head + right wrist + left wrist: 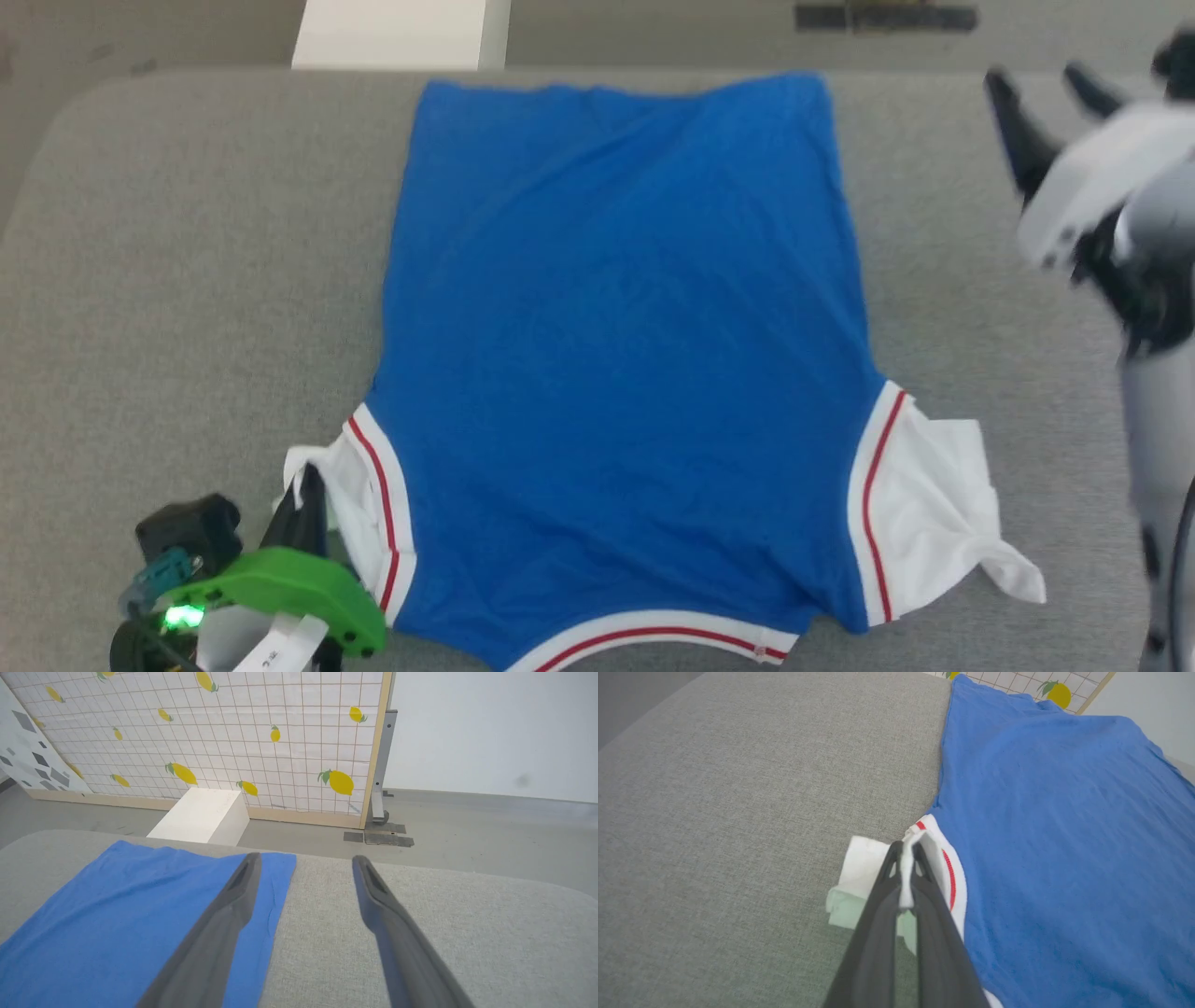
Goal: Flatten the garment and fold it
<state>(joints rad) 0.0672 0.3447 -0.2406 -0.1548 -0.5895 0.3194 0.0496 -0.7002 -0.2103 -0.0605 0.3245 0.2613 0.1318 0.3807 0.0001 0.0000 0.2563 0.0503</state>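
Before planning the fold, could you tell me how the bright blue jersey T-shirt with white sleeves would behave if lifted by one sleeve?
Probably floppy: the white sleeve of the bright blue jersey T-shirt bunches where the left gripper pinches it. Likely light and thin: it lies flat with shallow wrinkles. On the grey woven surface it may drag and crumple.

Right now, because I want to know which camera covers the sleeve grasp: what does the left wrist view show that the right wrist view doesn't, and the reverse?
Left wrist view, not the right wrist view: the left gripper, fingers shut on the garment at its white sleeve with red trim. Right wrist view, not the left wrist view: the right gripper, fingers wide open, and a white box on the floor beyond. Both: the garment's blue cloth, the grey surface and the lemon-print panel.
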